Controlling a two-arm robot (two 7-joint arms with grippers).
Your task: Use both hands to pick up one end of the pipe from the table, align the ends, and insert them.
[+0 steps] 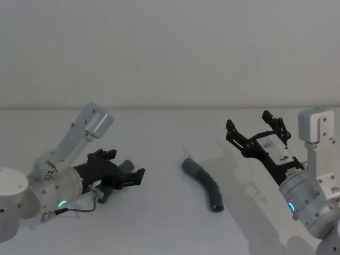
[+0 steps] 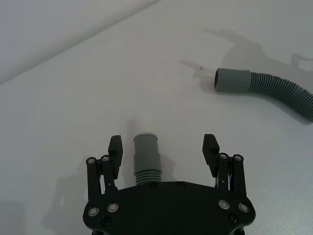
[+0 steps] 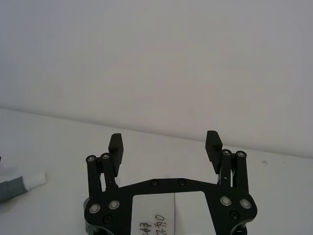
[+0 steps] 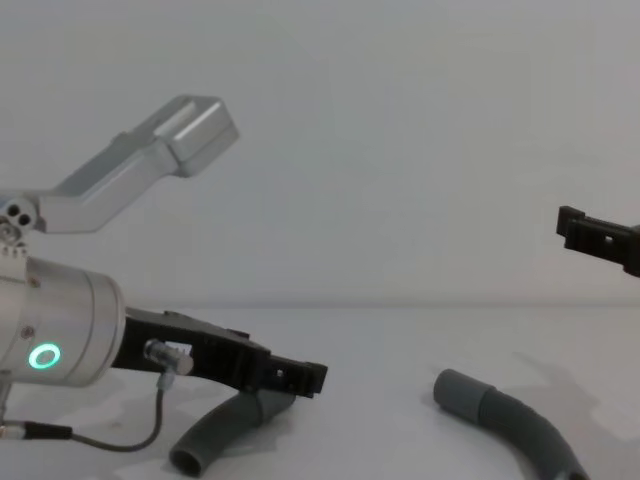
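Left tool (image 2: pixel 163 147) sits low on the bench (image 1: pixel 159 228), released, straddling one hose piece's cuff (image 2: pixel 146 152) off-centre. Closing could shove or roll it. Farther out, the second hose piece (image 1: pixel 204 183) lies free. Right tool (image 3: pixel 165 142) hovers released, risking a misaimed descent.

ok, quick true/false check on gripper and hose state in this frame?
1. The left gripper is open, with a hose cuff between its fingers. True.
2. The right gripper holds the other hose piece. False: it is open and empty, raised above the table, and that piece lies on the table.
3. The two hose pieces are joined. False: they lie apart.
4. The left wrist carries a green ring light. True.
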